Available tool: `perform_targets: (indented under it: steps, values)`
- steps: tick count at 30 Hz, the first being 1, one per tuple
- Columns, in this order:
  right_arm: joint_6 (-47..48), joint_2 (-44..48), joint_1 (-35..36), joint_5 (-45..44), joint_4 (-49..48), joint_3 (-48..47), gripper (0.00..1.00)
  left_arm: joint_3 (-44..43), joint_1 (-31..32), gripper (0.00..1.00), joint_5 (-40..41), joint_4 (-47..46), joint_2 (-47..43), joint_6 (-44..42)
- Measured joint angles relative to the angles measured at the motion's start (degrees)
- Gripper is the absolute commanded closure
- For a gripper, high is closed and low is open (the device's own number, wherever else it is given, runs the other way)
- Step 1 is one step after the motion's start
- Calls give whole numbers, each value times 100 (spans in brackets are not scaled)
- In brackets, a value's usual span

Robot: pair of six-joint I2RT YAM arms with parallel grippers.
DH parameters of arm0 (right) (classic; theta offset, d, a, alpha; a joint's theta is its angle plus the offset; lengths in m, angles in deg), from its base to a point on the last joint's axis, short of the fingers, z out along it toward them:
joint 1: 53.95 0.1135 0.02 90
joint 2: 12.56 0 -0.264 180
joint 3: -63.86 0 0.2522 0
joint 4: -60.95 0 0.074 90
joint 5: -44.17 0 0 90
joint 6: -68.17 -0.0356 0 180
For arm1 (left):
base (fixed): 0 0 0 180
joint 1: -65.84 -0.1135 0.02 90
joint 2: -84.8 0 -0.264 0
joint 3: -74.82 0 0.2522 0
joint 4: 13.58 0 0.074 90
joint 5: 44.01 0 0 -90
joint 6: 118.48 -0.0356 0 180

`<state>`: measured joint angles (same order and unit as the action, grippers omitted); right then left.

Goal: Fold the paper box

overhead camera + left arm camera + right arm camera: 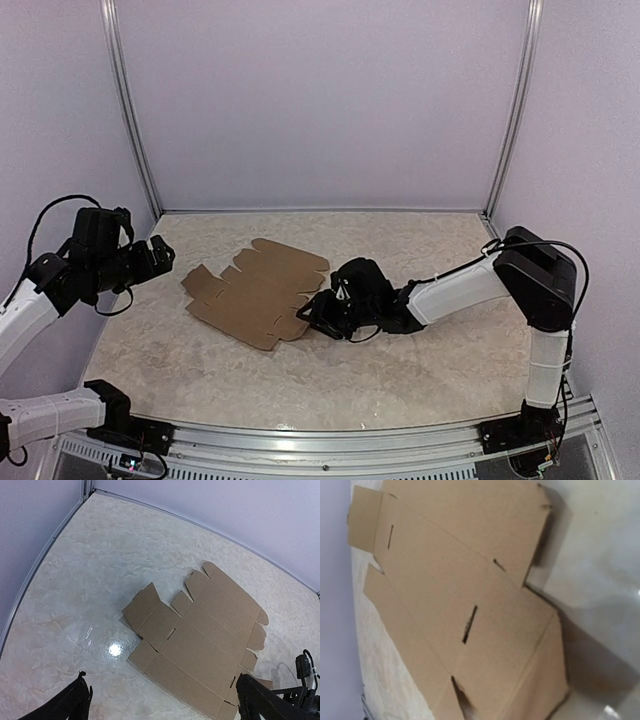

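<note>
The box (258, 292) lies as a flat, unfolded brown sheet on the table (400, 400), a little left of the middle and turned at a slant to the table's edges. Its flaps and tabs spread out around the long panels, and none that we can see stands upright. From the left wrist we see rounded tabs along one long side and squarer flaps at the other. From the right wrist we see narrow slots cut into the panels, and a soft shadow on the table along the nearest flap. We cannot tell whether that flap is raised.

The right gripper (318, 315) is down at table level against the sheet's right near corner, with its arm stretched out low across the table from the right. From above, its dark fingers sit right at the cardboard's edge. They are about half open, but we cannot tell whether they have hold of the flap. Its own camera shows only cardboard and table, no fingers.

The left gripper (165, 258) hangs above the table's left edge, near the sheet's left end but apart from it. Its fingers (70, 705) are spread wide with nothing between them, and the sheet lies well below.

The table is pale and marbled, with a bright glare spot left of the sheet. Plain lilac walls (320, 100) enclose it.
</note>
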<state>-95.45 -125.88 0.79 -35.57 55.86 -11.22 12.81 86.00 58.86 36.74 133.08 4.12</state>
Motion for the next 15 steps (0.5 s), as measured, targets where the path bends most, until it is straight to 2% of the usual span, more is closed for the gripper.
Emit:
perform_targets:
  steps: [8,15]
  values:
    - [9,-24,0,-20,-42,7,78,0,0,1,26,7,0,-48]
    - [74,-24,0,-44,-33,33,100,0,0,1,50,7,0,-66]
